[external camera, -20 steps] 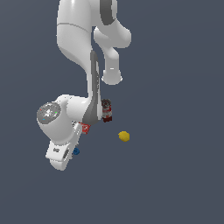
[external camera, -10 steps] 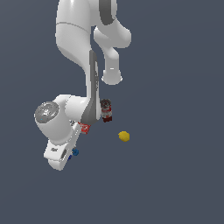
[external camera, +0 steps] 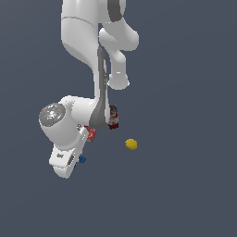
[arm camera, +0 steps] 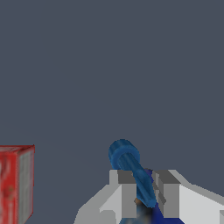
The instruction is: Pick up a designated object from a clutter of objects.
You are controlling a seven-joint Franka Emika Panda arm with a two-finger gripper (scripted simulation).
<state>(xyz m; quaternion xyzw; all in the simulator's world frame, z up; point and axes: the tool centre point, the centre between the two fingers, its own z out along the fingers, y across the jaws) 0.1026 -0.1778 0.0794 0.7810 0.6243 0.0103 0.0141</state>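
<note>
The tool (arm camera: 142, 192) stands narrow, its two fingers (arm camera: 124, 192) pinching the blue piece (arm camera: 131, 168) between them, with the red box (arm camera: 15, 183) off beside it.

A uniform dark slate-grey ground (external camera: 185, 185) is filling the whole exterior view; no seam, edge or horizon is showing, so floor and backdrop are reading as one continuous plane. No walls, windows or furniture are appearing in either view. Surface is looking matte and untextured, with no pattern or grain. Lighting is appearing flat and even across the frame; no distinct cast shadows or bright spots are showing on the ground. In the wrist view the same slate-grey surface (arm camera: 109, 65) is occupying most of the picture, again plain, evenly lit and without visible boundary.
</note>
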